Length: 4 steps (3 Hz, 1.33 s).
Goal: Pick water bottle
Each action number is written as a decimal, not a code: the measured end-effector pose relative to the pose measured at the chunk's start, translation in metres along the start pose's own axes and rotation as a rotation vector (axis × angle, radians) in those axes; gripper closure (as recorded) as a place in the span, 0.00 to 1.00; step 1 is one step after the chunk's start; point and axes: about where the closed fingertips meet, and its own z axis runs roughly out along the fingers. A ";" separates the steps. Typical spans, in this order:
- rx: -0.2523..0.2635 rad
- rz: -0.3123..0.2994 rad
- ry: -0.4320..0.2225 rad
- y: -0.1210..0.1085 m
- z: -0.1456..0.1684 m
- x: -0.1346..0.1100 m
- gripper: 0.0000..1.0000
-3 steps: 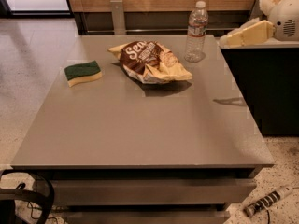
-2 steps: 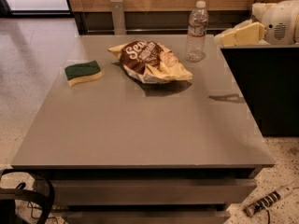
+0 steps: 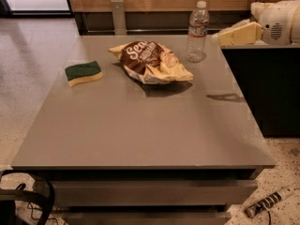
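grey table (image 3: 140,125), water bottle (image 3: 197,32) upright near far edge, claw (image 3: 219,37) level beside it, grip state unclear

End effector (image 3: 233,34) upper right, near water bottle (image 3: 197,32); arm (image 3: 279,16) cut by right edge.

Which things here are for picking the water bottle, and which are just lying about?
For the job: water bottle, upright at the far side of the table; gripper, beside it on the right.
Lying about: chip bag; green sponge.
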 end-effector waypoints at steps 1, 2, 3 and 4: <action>0.039 -0.016 -0.100 -0.023 0.035 0.000 0.00; 0.064 -0.029 -0.155 -0.042 0.063 0.003 0.00; 0.056 -0.017 -0.158 -0.055 0.090 0.007 0.00; 0.010 0.051 -0.153 -0.064 0.119 0.013 0.00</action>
